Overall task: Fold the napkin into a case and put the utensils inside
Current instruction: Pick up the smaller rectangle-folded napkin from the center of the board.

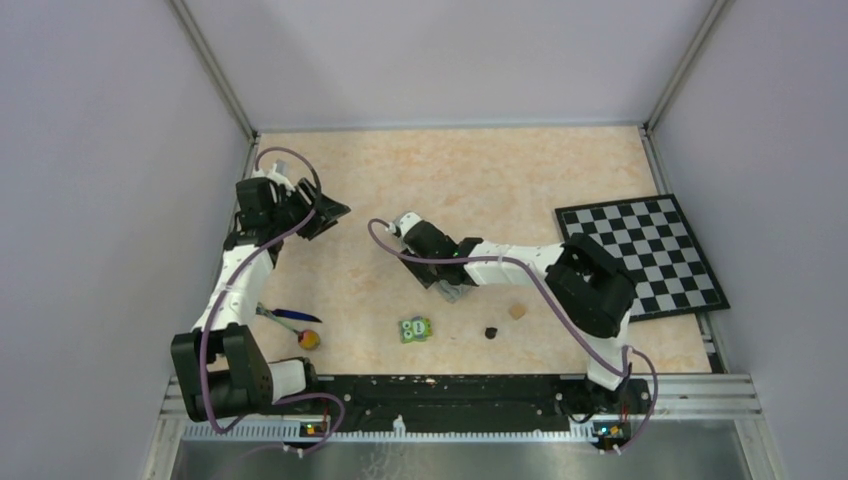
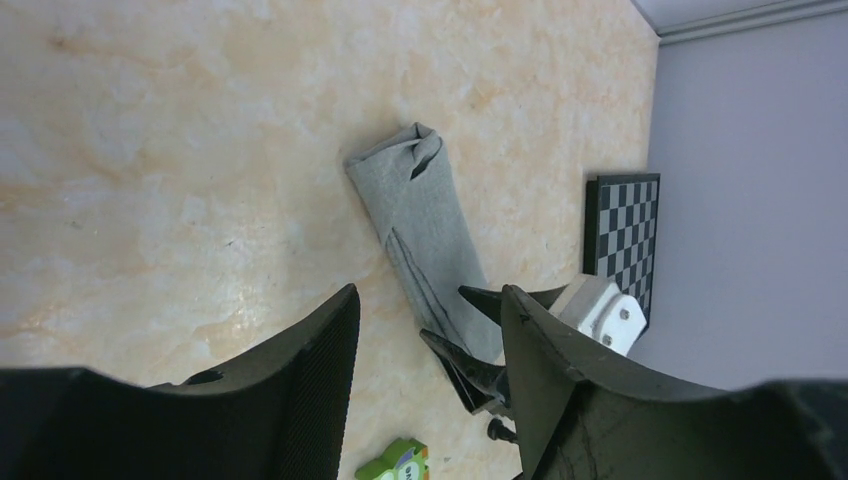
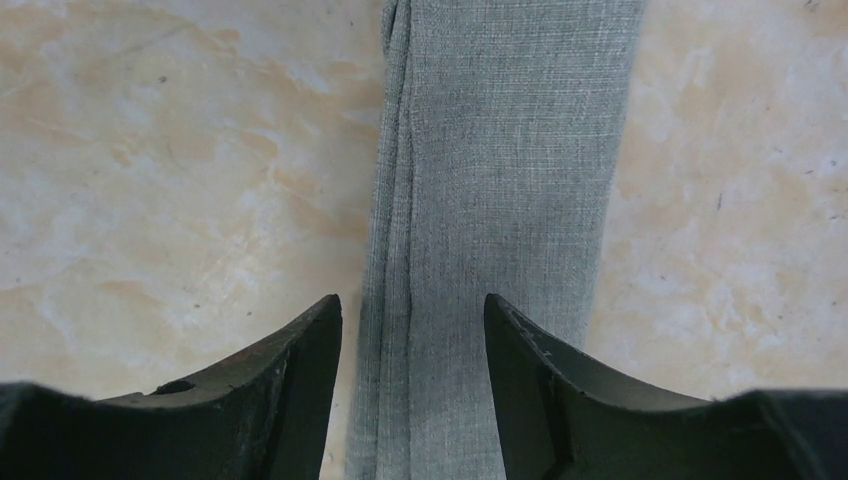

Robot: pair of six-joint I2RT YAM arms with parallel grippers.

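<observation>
The napkin [image 3: 500, 150] lies folded into a narrow grey case [image 2: 425, 215] on the table, one end puckered open; in the top view only a small part of it [image 1: 456, 293] shows under the right arm. My right gripper [image 3: 410, 300] is open low over the case, its fingers astride the left fold; it also shows in the top view [image 1: 447, 283] and the left wrist view [image 2: 465, 325]. My left gripper [image 2: 430, 290] is open and empty, raised at the far left [image 1: 325, 212]. The dark blue utensil [image 1: 285, 315] and the yellow-orange headed utensil [image 1: 310, 340] lie near the left arm.
A green owl-faced block [image 1: 416, 329] sits near the front middle and shows in the left wrist view [image 2: 395, 465]. A small black piece [image 1: 491, 332] and a tan cube [image 1: 517, 311] lie right of it. The checkerboard mat [image 1: 640, 250] lies at the right.
</observation>
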